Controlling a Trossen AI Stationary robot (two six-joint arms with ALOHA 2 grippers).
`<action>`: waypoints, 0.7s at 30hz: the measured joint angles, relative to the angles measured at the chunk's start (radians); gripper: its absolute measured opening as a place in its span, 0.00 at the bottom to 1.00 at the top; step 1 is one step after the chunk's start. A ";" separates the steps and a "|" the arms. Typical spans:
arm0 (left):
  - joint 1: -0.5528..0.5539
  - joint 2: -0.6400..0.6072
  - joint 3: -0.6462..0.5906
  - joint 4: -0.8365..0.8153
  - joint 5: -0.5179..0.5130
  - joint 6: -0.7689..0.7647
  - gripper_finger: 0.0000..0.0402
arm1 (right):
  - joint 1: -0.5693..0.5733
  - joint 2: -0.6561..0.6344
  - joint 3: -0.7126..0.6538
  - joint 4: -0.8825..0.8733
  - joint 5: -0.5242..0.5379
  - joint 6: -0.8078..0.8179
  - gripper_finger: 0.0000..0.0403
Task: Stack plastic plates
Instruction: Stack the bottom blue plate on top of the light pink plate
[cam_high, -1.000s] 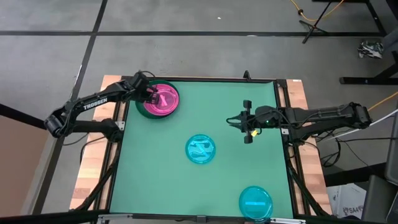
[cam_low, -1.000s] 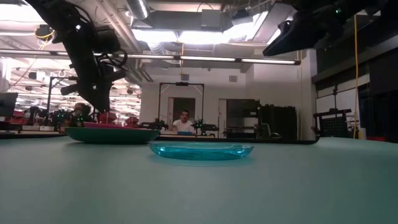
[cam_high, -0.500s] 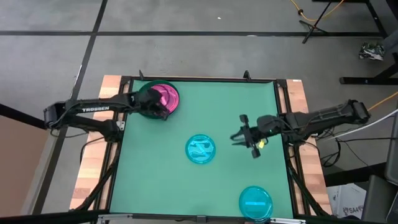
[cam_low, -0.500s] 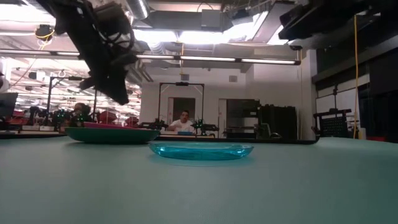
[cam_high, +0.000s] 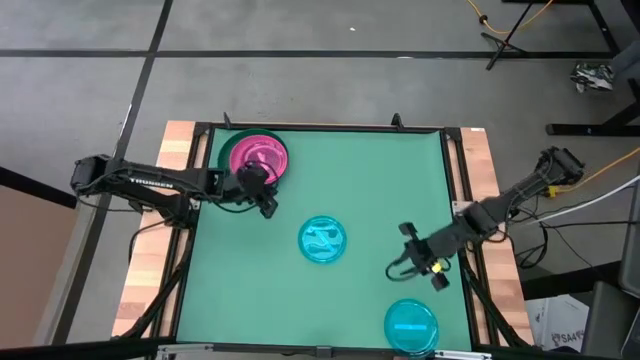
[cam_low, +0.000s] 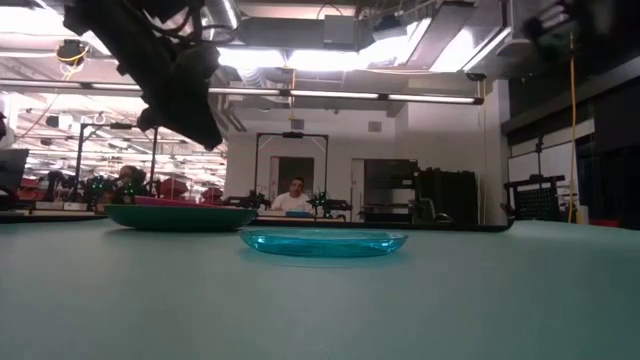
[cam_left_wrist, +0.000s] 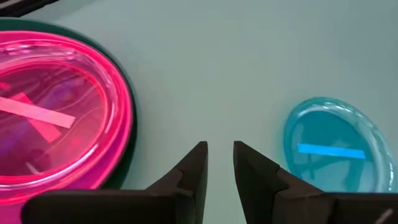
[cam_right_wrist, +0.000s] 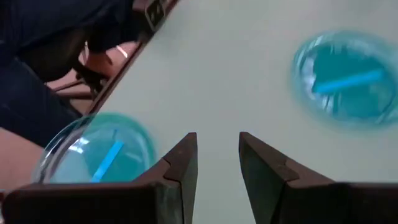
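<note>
At upper left of the high view, on the green worktop (cam_high: 380, 170), sits the stack: a dark green plate (cam_high: 226, 158), the largest, carrying pink plates (cam_high: 262, 158) nested in it. It looks rigid and light, and the lip of its rim is the only place to take hold. It needs no move if it serves as the base.

At centre of the high view lies a cyan plate (cam_high: 324, 240), smaller and translucent. It is probably thin, very light and slick. A grip across the raised rim at one edge should hold; the flat floor offers no purchase. Too hard a pinch may flex the rim or make the plate skate on the worktop.

At lower right of the high view lies a second cyan plate (cam_high: 411, 324), near the worktop's front edge. The same handling applies.

Left gripper (cam_high: 262, 194) hangs just below the stack in the high view, jaws a narrow gap apart and empty. Right gripper (cam_high: 412, 262) hovers between the two cyan plates, jaws apart and empty.
</note>
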 joint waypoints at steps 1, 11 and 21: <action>-0.016 0.000 0.000 0.000 -0.012 -0.011 0.18 | 0.029 0.000 0.000 -0.021 0.022 0.038 0.27; -0.098 0.000 0.000 0.019 -0.098 -0.029 0.18 | 0.257 0.000 -0.044 -0.073 0.198 0.359 0.27; -0.098 0.000 0.000 0.045 -0.106 -0.028 0.18 | 0.385 0.000 -0.150 -0.064 0.215 0.647 0.27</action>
